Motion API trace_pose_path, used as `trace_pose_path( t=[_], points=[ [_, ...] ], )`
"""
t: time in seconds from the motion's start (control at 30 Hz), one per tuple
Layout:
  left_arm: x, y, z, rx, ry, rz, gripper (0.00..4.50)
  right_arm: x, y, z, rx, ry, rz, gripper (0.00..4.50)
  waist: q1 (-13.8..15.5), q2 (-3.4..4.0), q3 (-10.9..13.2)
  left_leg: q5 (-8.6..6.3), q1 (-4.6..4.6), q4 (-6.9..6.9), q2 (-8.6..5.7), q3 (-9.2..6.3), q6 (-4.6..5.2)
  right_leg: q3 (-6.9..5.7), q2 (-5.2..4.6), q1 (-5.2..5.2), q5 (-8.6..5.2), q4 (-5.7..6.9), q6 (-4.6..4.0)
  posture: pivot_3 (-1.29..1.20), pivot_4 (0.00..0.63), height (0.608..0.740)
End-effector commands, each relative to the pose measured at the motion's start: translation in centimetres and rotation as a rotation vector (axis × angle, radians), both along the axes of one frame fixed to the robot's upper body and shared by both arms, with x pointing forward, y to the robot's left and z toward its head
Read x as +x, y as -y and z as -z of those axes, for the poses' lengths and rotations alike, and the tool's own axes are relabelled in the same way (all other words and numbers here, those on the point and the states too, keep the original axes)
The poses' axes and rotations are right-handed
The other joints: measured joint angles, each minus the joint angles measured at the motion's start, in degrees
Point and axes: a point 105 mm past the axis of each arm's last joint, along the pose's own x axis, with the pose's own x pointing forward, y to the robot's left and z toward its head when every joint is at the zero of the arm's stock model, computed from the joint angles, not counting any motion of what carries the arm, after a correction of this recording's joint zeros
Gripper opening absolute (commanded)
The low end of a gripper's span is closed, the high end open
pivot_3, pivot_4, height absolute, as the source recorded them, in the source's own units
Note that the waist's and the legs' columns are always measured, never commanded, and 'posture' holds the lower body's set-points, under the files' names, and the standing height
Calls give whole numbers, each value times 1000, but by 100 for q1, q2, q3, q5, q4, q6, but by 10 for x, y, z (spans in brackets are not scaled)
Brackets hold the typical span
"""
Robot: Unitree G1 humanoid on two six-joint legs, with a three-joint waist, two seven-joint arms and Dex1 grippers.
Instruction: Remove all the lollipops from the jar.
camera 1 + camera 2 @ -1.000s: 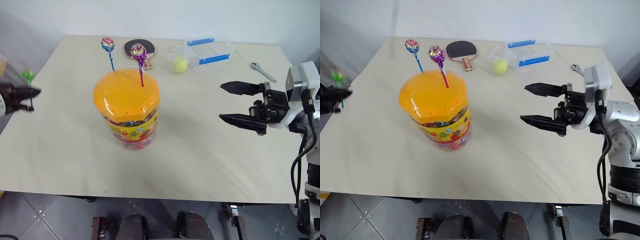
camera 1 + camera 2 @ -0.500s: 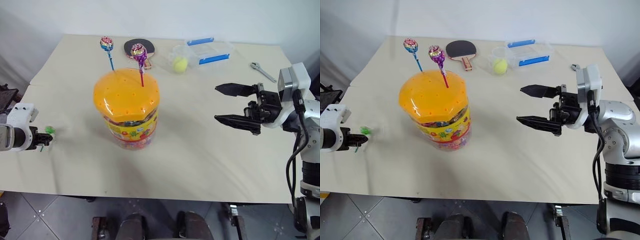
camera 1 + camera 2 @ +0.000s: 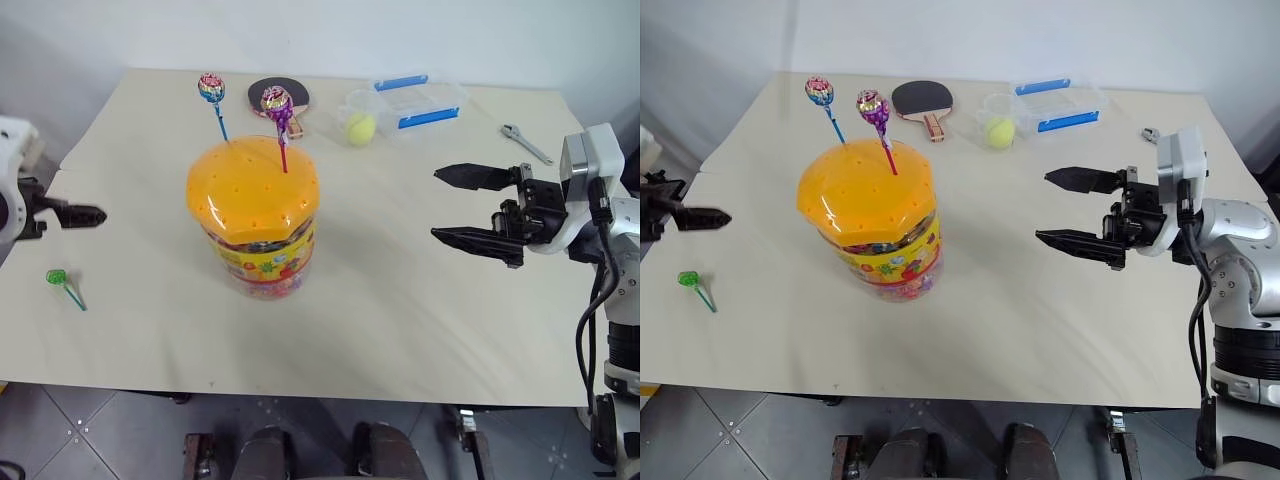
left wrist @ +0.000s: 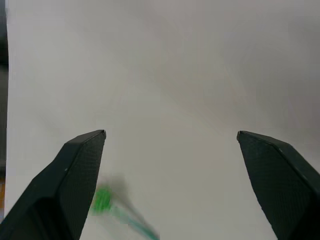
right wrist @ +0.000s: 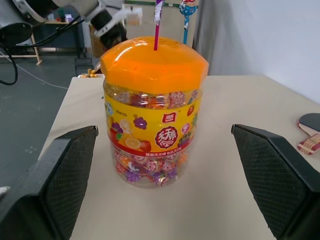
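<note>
A matte cream table (image 3: 400, 300) spreads across most of the head view, with a pale wall along the top edge and grey floor tiles along the bottom. The jar (image 3: 253, 215) stands a little left of centre: a clear plastic tub with a glossy domed orange lid pocked with small holes and a bright yellow label over wrapped sweets. Two lollipops rise on thin sticks from the lid toward the upper left, the blue lollipop (image 3: 212, 88) and the purple-red lollipop (image 3: 276, 102), both in shiny foil. The green lollipop (image 3: 56, 277) lies flat on the table at the lower left, well apart from the jar.

At the left edge the left gripper (image 4: 170, 142) hangs above that green sweet, its black textured fingers spread wide and empty. At the right the right gripper (image 3: 470, 208) points toward the jar, fingers parted, holding nothing.

Along the top lie a dark round paddle (image 3: 280, 96), a yellow-green ball (image 3: 360, 128), a clear box with blue clips (image 3: 415, 102) and a metal wrench (image 3: 526, 143).
</note>
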Motion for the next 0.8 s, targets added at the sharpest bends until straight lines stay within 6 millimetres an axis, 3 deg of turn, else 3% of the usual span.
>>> trace_pose_path(
  t=[0.03, 0.1, 0.27, 0.6, 0.7, 0.8],
  points=[
    [3, 49, -65, -19, 444, 402, 4466, -6, 6, -15, 4, 80, 30, 4500, 24, 0, 0, 0, -3, 5, 1, -1, 0, -1, -1, 0, 0, 0, 0, 0, 150, 740],
    [-3, 67, -75, -56, 595, 577, 4466, -7, 7, -15, 5, 83, 37, 4500, 30, 1, 0, 0, -4, 12, 0, 0, 0, -2, -2, 0, 0, 2, 0, 0, 150, 740],
    [-4, 98, -64, -170, 645, 903, 4466, -8, 9, -16, 9, 93, 56, 4500, -25, 1, 0, 0, -7, 12, 0, 1, 0, -12, -1, 0, 0, 4, 0, 0, 150, 740],
    [35, 122, -46, -248, 581, 1008, 4466, -18, 12, -18, 17, 116, 99, 4500, -17, 1, 0, -1, -10, 27, -2, -3, 3, -14, -1, 2, 0, 7, 0, 0, 150, 740],
    [39, 129, -43, -240, 597, 1050, 3861, -22, 14, -18, 17, 119, 117, 4500, -37, 1, -1, -1, -10, 26, -1, -2, 3, -16, -1, 2, 0, 6, 0, 0, 150, 740],
    [43, 136, -43, -252, 599, 1078, 2916, -24, 16, -19, 16, 124, 136, 4500, -32, 1, 0, -1, -10, 29, -1, -3, 3, -16, -1, 2, 0, 7, 0, 0, 150, 740]
  ],
)
